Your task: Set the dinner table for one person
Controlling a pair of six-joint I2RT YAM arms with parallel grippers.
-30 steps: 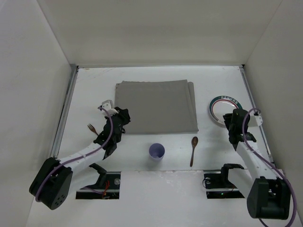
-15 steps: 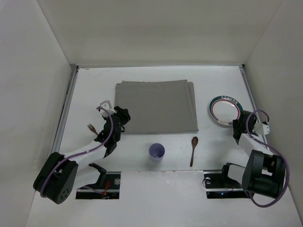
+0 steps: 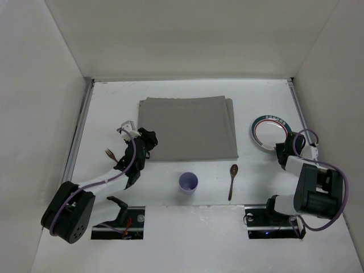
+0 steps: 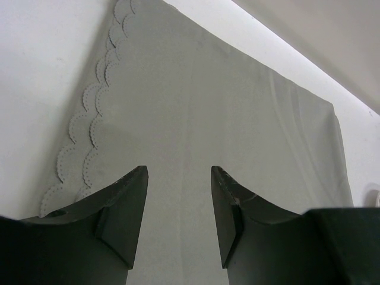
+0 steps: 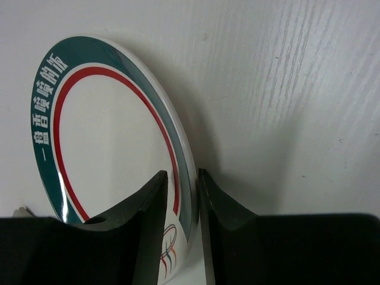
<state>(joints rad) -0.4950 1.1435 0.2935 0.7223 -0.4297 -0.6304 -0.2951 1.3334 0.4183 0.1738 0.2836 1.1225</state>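
1. The dinner table (image 3: 114, 102) is the wide white top under both arms, with a thin metal rail (image 3: 78, 133) down its left side and another down its right.
2. A grey placemat (image 3: 187, 128) lies flat in the middle of the table. In the left wrist view its left edge is scalloped, and a second layer shows underneath it.
3. The left gripper (image 4: 178, 170) sits at the placemat's near left corner. Its fingers are spread apart above the cloth with nothing between them.
4. A plate (image 5: 107, 148) rests on the right side of the table, well apart from the placemat. It is white with a teal band, a red ring and white Chinese characters on the band.
5. The right gripper (image 5: 182, 175) is at the plate's near edge. It is clamped on the rim, with one finger over the inside of the plate and the other outside it (the rim fills the narrow gap between them).
6. A lilac cup (image 3: 189, 182) stands upright on bare table just in front of the placemat's near edge.
7. A wooden spoon (image 3: 232, 181) lies to the right of the cup, not touching it, with its bowl pointing away from the arm bases.
8. A small fork (image 3: 110, 153) lies on the table left of the left arm, near the rail.
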